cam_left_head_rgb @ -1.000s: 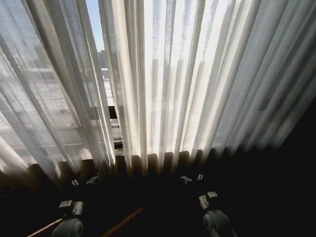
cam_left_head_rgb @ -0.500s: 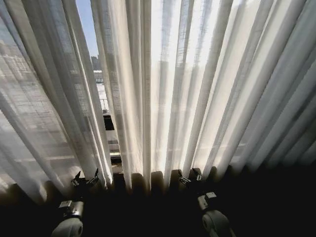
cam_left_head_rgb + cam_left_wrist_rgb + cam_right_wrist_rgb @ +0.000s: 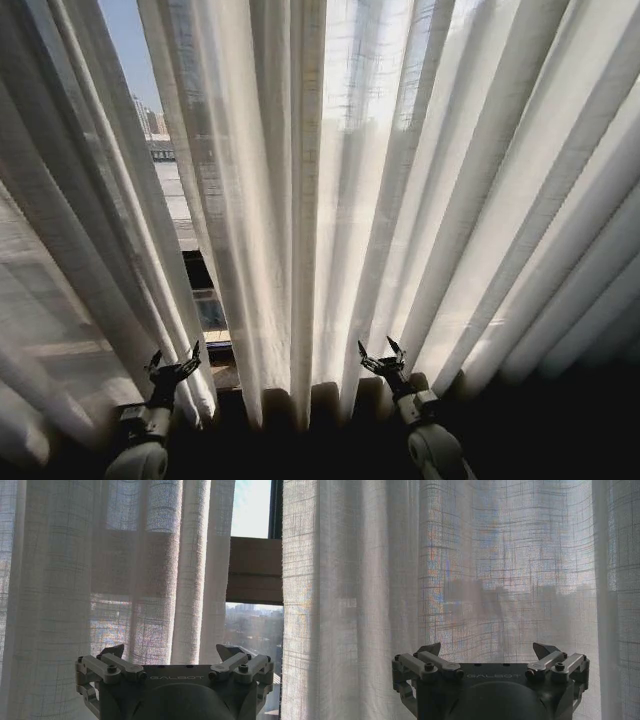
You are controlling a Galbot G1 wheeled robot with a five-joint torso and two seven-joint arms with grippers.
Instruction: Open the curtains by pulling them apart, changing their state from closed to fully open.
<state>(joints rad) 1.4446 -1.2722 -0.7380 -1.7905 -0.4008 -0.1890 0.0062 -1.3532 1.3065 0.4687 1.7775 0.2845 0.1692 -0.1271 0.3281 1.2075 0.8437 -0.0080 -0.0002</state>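
The curtains hang as two sheer cream pleated panels: the left panel (image 3: 70, 230) and the wider right panel (image 3: 430, 200). A narrow gap (image 3: 160, 150) between them shows sky and buildings. My left gripper (image 3: 175, 360) is open, low in front of the left panel's inner edge. My right gripper (image 3: 379, 352) is open too, low in front of the right panel's folds. In the left wrist view the left gripper (image 3: 172, 652) faces fabric (image 3: 75, 580) with nothing between its fingers. In the right wrist view the right gripper (image 3: 487, 650) faces fabric (image 3: 510, 570), also holding nothing.
Through the gap I see a dark window frame bar (image 3: 252, 570) and the city outside. A dark shadowed band (image 3: 560, 430) runs along the bottom of the head view beneath the curtain folds.
The head camera has moved nearer, so the curtains look larger. Both grippers now stand against the lit fabric.
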